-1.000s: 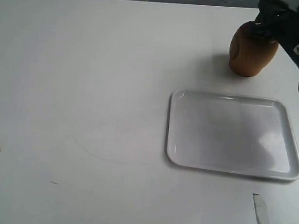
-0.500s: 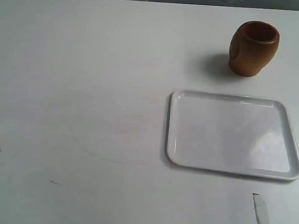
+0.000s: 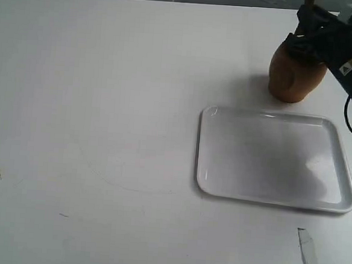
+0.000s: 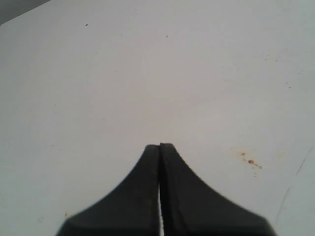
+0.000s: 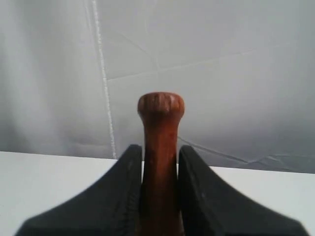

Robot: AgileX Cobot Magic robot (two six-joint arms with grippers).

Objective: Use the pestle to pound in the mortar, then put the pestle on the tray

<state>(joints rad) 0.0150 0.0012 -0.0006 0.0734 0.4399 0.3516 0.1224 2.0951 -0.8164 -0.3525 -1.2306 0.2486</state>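
Observation:
The brown wooden mortar [image 3: 290,75] stands at the back right of the table. My right gripper [image 3: 308,37] sits right over its mouth and hides the opening. In the right wrist view that gripper [image 5: 160,150] is shut on the reddish-brown pestle [image 5: 160,142], whose small knob sticks out past the fingertips. The pestle's thick end is hidden. The white tray [image 3: 275,158] lies flat in front of the mortar, with nothing on it. My left gripper [image 4: 160,146] is shut with nothing in it above bare table and does not show in the exterior view.
The white table [image 3: 105,103] stretches wide to the left of the tray. A strip of clear tape [image 3: 305,253] lies near the front right edge. Small brown specks [image 4: 250,160] mark the surface below the left gripper.
The right arm lifted out of the exterior view half a second ago, baring the mortar's mouth. It has now come back down over the mortar.

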